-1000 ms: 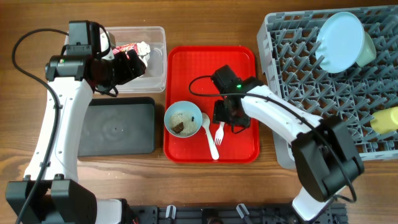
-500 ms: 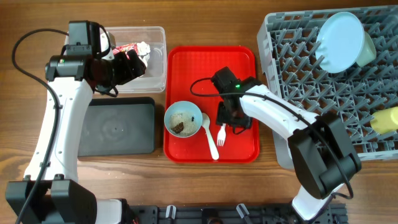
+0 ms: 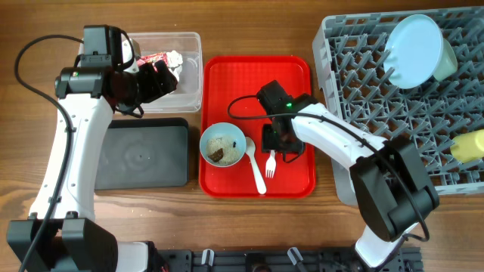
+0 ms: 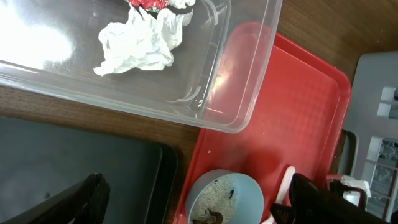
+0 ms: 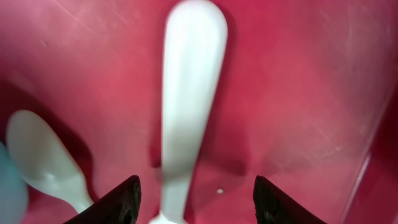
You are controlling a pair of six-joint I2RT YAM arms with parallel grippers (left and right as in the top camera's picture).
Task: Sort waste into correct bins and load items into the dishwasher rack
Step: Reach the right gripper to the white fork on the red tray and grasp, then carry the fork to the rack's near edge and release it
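My right gripper (image 3: 277, 142) is open low over the red serving tray (image 3: 291, 75). In the right wrist view its fingertips (image 5: 122, 199) straddle the white fork's handle (image 5: 186, 106), with the white spoon (image 5: 43, 162) to the left. The fork (image 3: 268, 163) and spoon (image 3: 255, 168) lie beside the light blue bowl (image 3: 222, 145), which holds rice grains and brown bits. My left gripper (image 3: 157, 78) is open and empty over the clear tub (image 3: 189, 91), which holds the white tissue (image 4: 140, 43) and red wrapper (image 4: 152, 4). The grey rack (image 3: 378, 106) holds the light blue plate (image 3: 414, 51), mint-green bowl (image 3: 449, 60) and yellow cup (image 3: 469, 145).
The black tray (image 3: 144, 155) lies left of the red tray, below the clear tub. The rack's left wall stands just right of the red tray. In the left wrist view the bowl (image 4: 227, 199) shows between my open fingers (image 4: 87, 196).
My right gripper has shifted very slightly over the fork on the red tray. The left arm has not moved.
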